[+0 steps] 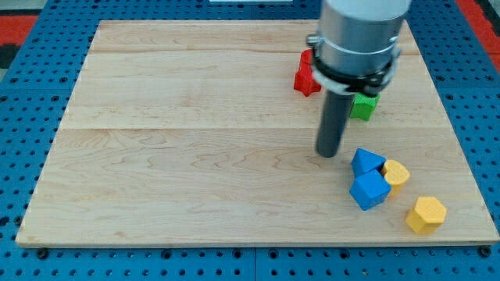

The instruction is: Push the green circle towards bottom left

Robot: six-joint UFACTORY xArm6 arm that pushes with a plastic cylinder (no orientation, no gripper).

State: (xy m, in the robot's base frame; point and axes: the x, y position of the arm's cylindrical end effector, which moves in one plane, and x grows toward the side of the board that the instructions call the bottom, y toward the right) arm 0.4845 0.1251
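Green block (363, 107) sits upper right of the frame, partly hidden behind the arm (shape cannot tell). My tip (329, 154) rests on the wooden board (195, 156), lower left of green, apart from it, holding nothing. Red block (305, 76) at upper left of the arm. 2 blue blocks (368, 178) and 2 yellow blocks (426, 214) cluster lower right.

The pale wooden desk (195, 156) carries a red block (305, 76) and a green block (363, 107) far right. Two blue blocks (367, 162) (369, 190) and two yellow blocks (396, 173) (426, 214) sit near right.
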